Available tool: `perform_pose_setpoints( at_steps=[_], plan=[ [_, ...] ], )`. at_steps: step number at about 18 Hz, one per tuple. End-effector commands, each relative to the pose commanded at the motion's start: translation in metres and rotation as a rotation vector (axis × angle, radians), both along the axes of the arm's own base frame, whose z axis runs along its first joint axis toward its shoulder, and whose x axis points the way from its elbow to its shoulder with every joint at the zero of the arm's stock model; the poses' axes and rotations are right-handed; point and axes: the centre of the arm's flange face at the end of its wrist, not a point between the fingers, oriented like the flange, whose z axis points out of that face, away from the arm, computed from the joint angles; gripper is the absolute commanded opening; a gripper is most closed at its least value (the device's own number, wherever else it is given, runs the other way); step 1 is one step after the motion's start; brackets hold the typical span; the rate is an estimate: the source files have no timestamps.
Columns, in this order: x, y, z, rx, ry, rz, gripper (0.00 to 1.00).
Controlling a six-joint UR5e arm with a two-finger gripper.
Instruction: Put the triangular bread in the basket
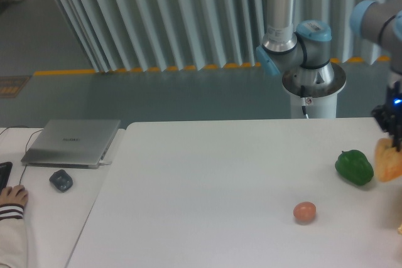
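Note:
At the right edge of the view, the golden-orange triangular bread (387,162) hangs above the table, partly cut off by the frame. My gripper (395,141) is shut on its top, with the arm reaching in from the upper right. The basket is out of view.
A green pepper (355,167) lies on the white table (213,192) just left of the held bread. A small pinkish-brown ball (304,211) sits nearer the front. On the left desk are a laptop (72,142), a mouse (61,180) and a person's hand (11,196). The robot base (313,89) stands behind the table.

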Motion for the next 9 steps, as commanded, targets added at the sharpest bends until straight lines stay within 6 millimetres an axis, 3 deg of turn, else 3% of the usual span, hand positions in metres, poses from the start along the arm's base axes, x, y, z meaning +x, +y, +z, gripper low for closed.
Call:
perform_pose_setpoints(
  at_steps=[4,7,9],
  plan=[
    [-0.041,-0.032,-0.007,-0.006,0.013,-0.059,0.0],
    [-0.084,-0.064,-0.021,-0.014,0.013,-0.104,0.0],
    [-0.098,-0.074,-0.024,-0.016,0.017,-0.118,0.0]
  ],
)
